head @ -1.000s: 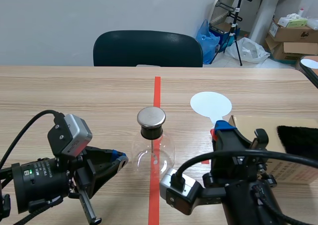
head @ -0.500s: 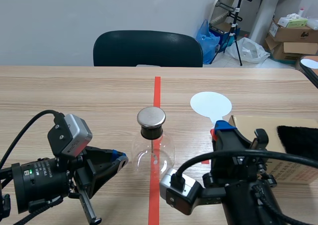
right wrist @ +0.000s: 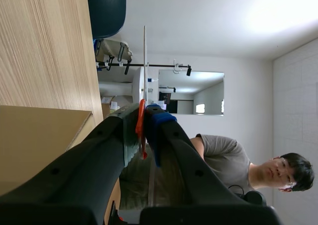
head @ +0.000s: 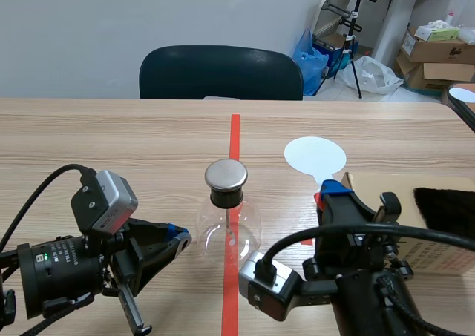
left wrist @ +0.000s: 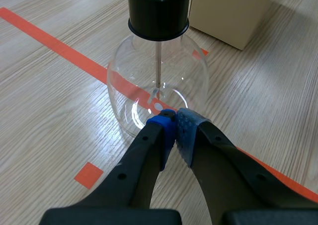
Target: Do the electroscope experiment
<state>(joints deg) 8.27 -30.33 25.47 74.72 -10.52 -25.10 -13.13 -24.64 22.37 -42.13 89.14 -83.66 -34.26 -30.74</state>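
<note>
Gripping a white disc paddle (head: 315,156), right gripper (right wrist: 144,117) sits beside electroscope (head: 227,216).

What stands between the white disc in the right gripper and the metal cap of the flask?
Nothing visible does. In the scene view the white disc, held by the right gripper, and the metal cap of the flask have only wooden table between them. The left gripper is shut, low at the flask's other side.

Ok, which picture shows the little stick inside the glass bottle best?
The left wrist view: the stick hangs clearly from the black stopper inside the glass bottle. The scene view shows the bottle but barely the stick. The right wrist view misses both.
</note>
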